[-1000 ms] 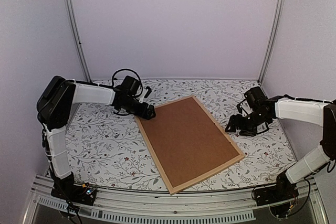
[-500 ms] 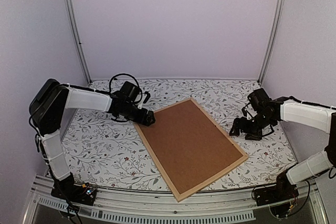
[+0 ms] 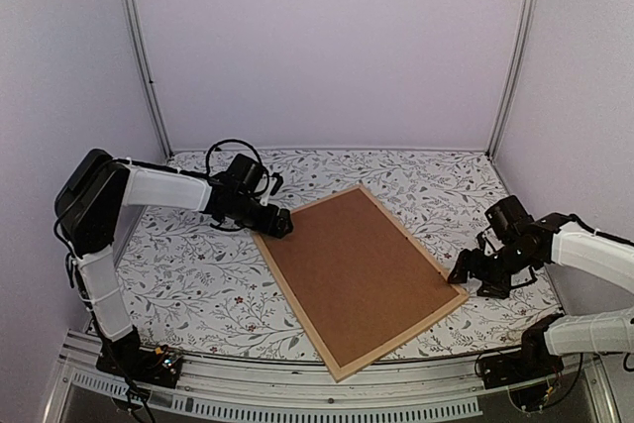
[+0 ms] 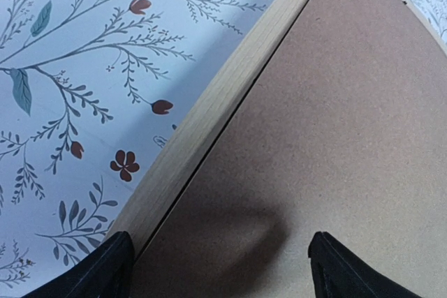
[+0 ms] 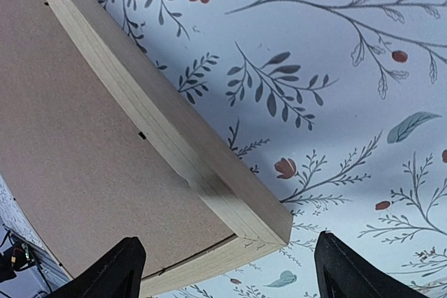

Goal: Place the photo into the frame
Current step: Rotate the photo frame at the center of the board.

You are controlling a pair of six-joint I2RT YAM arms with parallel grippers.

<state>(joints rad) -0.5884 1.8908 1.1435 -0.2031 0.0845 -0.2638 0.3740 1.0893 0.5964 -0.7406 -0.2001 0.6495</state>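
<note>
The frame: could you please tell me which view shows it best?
The top view: only there is the whole frame visible, lying flat with a brown board inside. The left wrist sees two bars, the right wrist one corner.

One large rectangular picture frame [image 3: 295, 306] of thin, light natural-wood bars, and one plain brown backing board [image 3: 357, 279] inside it. Two robot arms with white and black segments: one left arm [image 3: 158, 185] and one right arm [image 3: 594, 250]. Two black grippers, one per arm: the left gripper [image 3: 282, 225] and the right gripper [image 3: 466, 279]. Each wrist view shows two dark fingers [image 4: 105, 270] [image 5: 112, 270], four in all. One table cover [image 3: 198, 274], white with printed leafy sprigs and small red flowers. Two slanting silver metal posts, a left post [image 3: 139, 47] and a right post [image 3: 516, 47]. Three plain lilac walls [image 3: 327, 47]: one behind, one on each side.
</note>
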